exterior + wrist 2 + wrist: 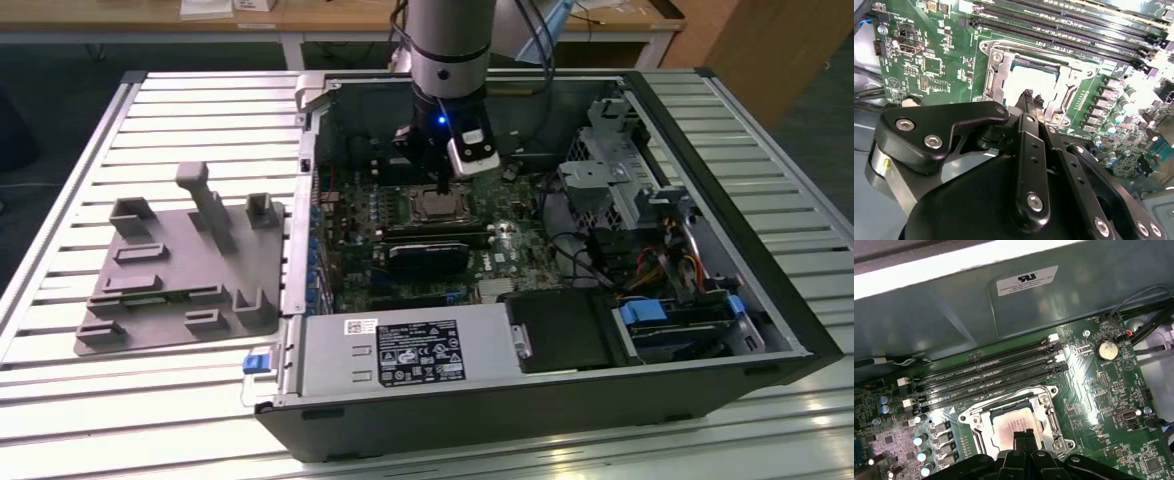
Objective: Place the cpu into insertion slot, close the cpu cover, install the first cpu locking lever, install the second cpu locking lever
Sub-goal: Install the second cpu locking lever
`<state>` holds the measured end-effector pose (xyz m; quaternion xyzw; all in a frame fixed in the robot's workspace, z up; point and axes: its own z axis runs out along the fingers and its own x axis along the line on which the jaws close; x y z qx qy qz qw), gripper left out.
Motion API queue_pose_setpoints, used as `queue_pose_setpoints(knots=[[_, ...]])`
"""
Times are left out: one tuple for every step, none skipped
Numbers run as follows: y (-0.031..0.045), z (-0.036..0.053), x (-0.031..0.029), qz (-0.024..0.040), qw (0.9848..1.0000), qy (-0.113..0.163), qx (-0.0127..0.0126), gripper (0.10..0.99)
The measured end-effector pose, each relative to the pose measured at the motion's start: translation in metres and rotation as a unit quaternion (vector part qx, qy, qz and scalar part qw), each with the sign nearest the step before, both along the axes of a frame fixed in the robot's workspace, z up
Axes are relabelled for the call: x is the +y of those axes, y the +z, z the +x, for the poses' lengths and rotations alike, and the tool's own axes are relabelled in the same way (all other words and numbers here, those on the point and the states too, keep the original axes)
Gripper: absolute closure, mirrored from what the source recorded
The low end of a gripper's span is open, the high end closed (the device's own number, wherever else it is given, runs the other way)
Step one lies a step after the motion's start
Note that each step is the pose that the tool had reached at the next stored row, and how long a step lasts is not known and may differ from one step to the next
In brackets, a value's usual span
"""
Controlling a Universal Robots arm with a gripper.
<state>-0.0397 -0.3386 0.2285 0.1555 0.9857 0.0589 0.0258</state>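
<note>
The tool (pixel 1027 94) hangs straight down inside the open computer case (pixel 747 300), which lies on the slatted counter (pixel 80 150) toward its far edge. Its fingers (pixel 1024 436) are pressed together, their tips just above the cpu (pixel 1011 421). The cpu lies flat in the insertion slot (pixel 985 416), framed by the cpu cover (pixel 1050 415), beside the memory slots (pixel 989 374).

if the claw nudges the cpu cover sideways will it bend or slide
Probably neither. The cpu cover looks like thin stamped metal lying flat around the cpu, so likely stiff in-plane. It seems held to the board, so sliding looks unlikely. The claw sits just above it.
</note>
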Motion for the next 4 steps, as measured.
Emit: queue_pose_setpoints(knots=[[0.0001,0.0,0.0,-0.0002,1.0,0.0,0.0001,0.984],[0.0001,0.0,0.0,-0.0002,1.0,0.0,0.0001,0.984],[0.0001,0.0,0.0,-0.0002,1.0,0.0,0.0,0.984],[0.0001,0.0,0.0,-0.0002,1.0,0.0,0.0,0.984]])
